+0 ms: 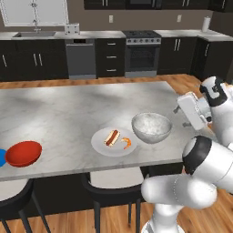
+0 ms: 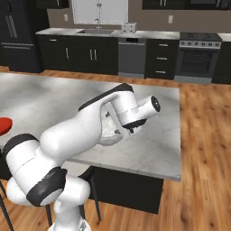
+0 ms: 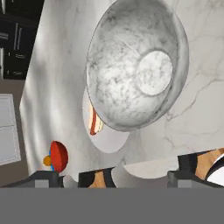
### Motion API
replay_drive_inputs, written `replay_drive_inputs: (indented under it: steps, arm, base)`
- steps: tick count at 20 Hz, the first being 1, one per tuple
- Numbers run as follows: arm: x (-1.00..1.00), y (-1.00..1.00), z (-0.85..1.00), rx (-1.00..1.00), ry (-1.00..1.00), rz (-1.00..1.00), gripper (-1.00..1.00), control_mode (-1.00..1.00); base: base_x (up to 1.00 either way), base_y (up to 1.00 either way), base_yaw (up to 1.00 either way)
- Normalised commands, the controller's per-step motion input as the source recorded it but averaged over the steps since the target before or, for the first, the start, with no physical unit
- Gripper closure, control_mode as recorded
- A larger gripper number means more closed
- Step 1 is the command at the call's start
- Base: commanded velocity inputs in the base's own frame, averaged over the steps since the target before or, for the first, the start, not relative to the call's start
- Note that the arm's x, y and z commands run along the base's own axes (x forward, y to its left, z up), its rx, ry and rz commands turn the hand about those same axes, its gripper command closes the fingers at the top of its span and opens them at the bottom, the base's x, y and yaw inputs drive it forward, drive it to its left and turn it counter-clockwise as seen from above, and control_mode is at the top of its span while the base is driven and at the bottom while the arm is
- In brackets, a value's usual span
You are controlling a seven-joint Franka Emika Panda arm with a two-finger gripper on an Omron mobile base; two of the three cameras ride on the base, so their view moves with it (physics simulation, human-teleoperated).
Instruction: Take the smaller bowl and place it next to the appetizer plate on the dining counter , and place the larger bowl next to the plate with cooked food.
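The larger bowl (image 1: 151, 127) sits just beside the plate with cooked food (image 1: 114, 141); the gripper (image 3: 142, 173) (fingers apart, holding nothing) hangs beside the bowl.

The arm folds low and forward — its claw (image 3: 141, 175) spread wide, nothing between the fingertips.

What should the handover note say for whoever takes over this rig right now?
End effector: open, holding nothing, apart from the larger bowl.
Larger bowl: upright on the dining counter, right beside the plate with cooked food. That part looks done.
Smaller bowl: at the counter's near left edge, against the appetizer plate, which the frame edge cuts off. That looks done too.
Left: probably only pulling the arm away and checking both placements.
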Motion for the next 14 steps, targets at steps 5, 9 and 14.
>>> replay_drive_inputs:
  steps: [5, 9, 14]
  arm:
    - [-0.67, 0.28, 0.92, 0.00, 0.00, 0.00, -1.00, -1.00]
    - [-0.84, 0.15, 0.98, 0.01, 0.00, 0.00, -1.00, -1.00]
    - [-0.97, 0.08, 0.82, 0.10, 0.01, 0.00, -1.00, -1.00]
  base:
    - [0.00, 0.00, 0.00]
    - [0.00, 0.00, 0.00]
    - [0.00, 0.00, 0.00]
